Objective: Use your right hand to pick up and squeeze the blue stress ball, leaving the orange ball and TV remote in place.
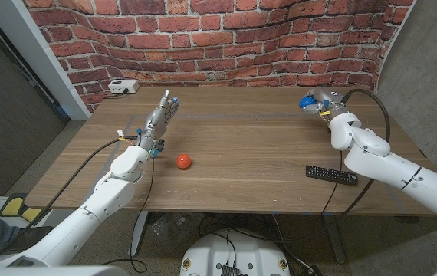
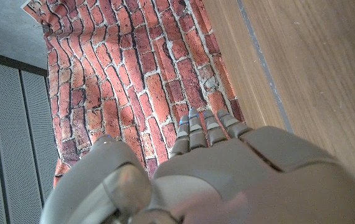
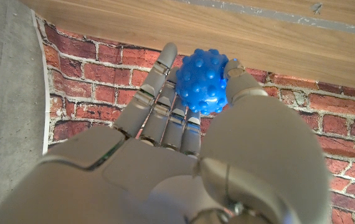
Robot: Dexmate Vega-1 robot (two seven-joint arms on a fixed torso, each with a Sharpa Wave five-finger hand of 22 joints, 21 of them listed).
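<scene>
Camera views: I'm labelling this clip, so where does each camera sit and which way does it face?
Head view: from the robot's head, down at the table; both arms, orange ball, TV remote.
Left wrist view: on the left wrist, along the left hand toward the brick wall.
Right wrist view: on the right wrist, along the right hand holding the blue stress ball.
Shared: head and right wrist views both show the ball.

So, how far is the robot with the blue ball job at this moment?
The pick-up looks done: the right hand holds the blue stress ball between thumb and fingers, near the table's far edge. The squeeze looks in hand or still to come; the ball looks round, so I cannot tell. The orange ball and TV remote lie untouched on the table. The left hand holds nothing.
</scene>
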